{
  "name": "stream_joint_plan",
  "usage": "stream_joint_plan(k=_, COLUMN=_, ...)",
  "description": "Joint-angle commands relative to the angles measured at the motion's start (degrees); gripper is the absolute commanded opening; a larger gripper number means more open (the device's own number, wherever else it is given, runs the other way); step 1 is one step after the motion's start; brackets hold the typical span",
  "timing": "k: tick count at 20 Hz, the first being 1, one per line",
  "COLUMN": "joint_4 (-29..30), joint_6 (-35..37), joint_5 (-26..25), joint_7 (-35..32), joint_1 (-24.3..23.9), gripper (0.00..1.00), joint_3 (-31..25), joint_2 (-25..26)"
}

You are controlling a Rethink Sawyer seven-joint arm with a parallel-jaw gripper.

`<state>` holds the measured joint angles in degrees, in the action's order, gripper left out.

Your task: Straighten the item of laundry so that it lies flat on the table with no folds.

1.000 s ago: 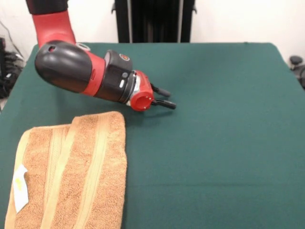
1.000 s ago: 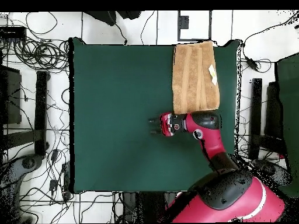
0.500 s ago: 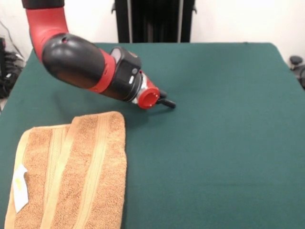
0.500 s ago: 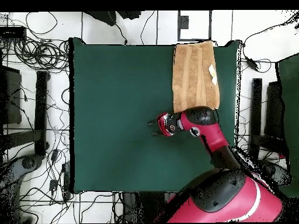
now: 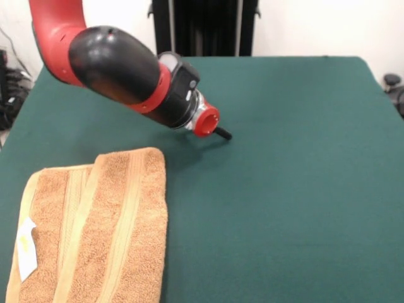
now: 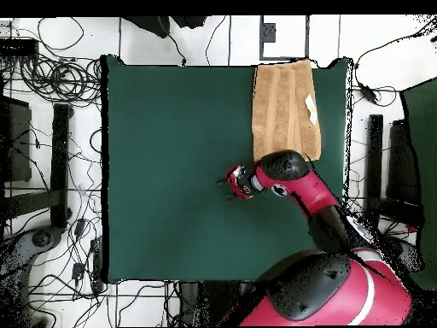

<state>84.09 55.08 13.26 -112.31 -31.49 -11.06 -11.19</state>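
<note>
The item of laundry [image 5: 95, 227] is a tan-orange towel lying at the table's near left corner in the front view. It is folded, with one layer overlapping another, and a white tag [image 5: 26, 249] sits near its left edge. In the overhead view the towel [image 6: 286, 107] lies at the top right of the green table [image 6: 162, 171]. My gripper [image 5: 222, 133] hovers low over bare felt, beyond the towel's far right corner and apart from it. The wrist hides most of it. Seen from overhead, the gripper [image 6: 224, 185] looks open and holds nothing.
The red and black arm [image 5: 120, 72] reaches in from the upper left above the table, just past the towel's far edge. Cables and stands [image 6: 51, 128] surround the table on the floor.
The arm's elbow and wrist have swung up and turned, so the wrist now hides most of the gripper. The gripper tip has stayed near the same spot. The towel has not moved.
</note>
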Motion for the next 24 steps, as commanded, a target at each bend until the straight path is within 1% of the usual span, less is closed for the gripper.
stream_joint_plan(k=1, joint_4=-7.98, joint_6=-21.16, joint_5=-11.27, joint_7=-2.33, joint_1=-0.18, gripper=1.00, joint_3=9.17, joint_2=1.85)
stream_joint_plan(k=3, joint_4=-9.59, joint_6=-18.70, joint_5=-10.81, joint_7=-1.42, joint_1=-1.47, gripper=1.00, joint_3=7.73, joint_2=3.42)
stream_joint_plan(k=5, joint_4=-10.03, joint_6=-18.28, joint_5=-10.95, joint_7=-0.38, joint_1=-2.82, gripper=1.00, joint_3=6.31, joint_2=4.21)
stream_joint_plan(k=8, joint_4=-10.32, joint_6=-18.03, joint_5=-11.44, joint_7=-0.78, joint_1=-2.98, gripper=1.00, joint_3=5.99, joint_2=4.40)
stream_joint_plan(k=12, joint_4=-10.03, joint_6=-17.92, joint_5=-12.58, joint_7=-1.26, joint_1=-2.08, gripper=1.00, joint_3=6.87, joint_2=3.02)
stream_joint_plan(k=18, joint_4=-10.84, joint_6=-12.95, joint_5=-12.91, joint_7=-2.96, joint_1=-1.55, gripper=1.00, joint_3=8.08, joint_2=1.85)
stream_joint_plan(k=22, joint_4=-12.05, joint_6=-10.68, joint_5=-14.80, joint_7=-2.67, joint_1=-0.95, gripper=1.00, joint_3=9.15, joint_2=0.98)
stream_joint_plan(k=24, joint_4=-12.92, joint_6=-9.97, joint_5=-16.71, joint_7=-1.19, joint_1=-0.82, gripper=1.00, joint_3=9.38, joint_2=0.45)
